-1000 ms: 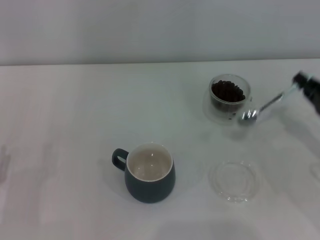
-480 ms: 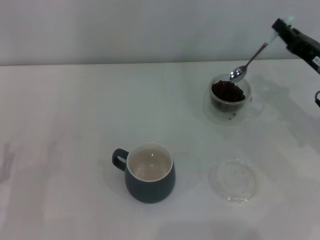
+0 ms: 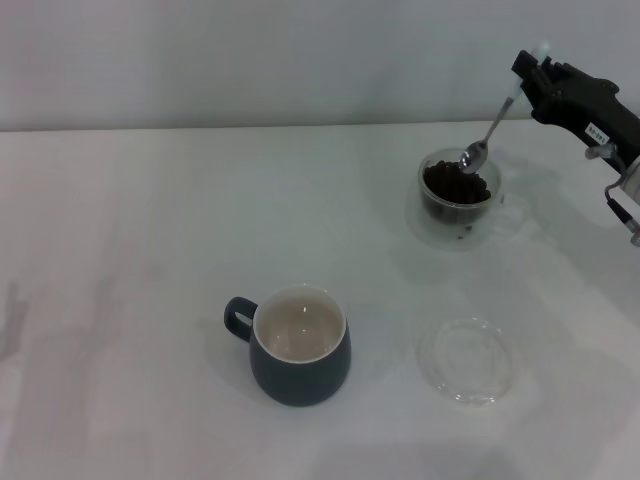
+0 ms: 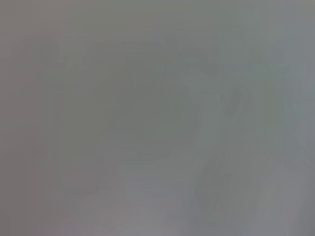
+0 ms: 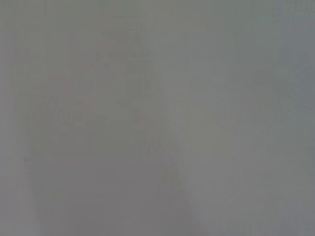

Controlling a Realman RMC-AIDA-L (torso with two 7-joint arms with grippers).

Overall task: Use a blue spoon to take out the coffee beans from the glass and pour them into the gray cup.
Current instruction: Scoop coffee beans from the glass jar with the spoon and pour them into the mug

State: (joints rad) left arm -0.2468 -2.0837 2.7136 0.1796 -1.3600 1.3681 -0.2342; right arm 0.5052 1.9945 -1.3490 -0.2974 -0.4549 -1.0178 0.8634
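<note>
**Spoon tip at the glass of beans**

White tabletop (image 3: 150, 250) fills our head view, with a pale wall behind it. Our right gripper (image 3: 530, 75) sits high at the far right, clenched on the pale handle of the blue spoon (image 3: 487, 132). The spoon slants down toward the left, its metal bowl resting at the rim of the glass (image 3: 458, 198), just over the coffee beans (image 3: 456, 183) heaped inside. The gray cup (image 3: 297, 345) stands well apart, nearer to us and to the left, its cream inside bare and its handle pointing left. A clear saucer (image 3: 468, 360) lies to the cup's right. Our left gripper is out of sight; both wrist views show nothing readable.
</note>
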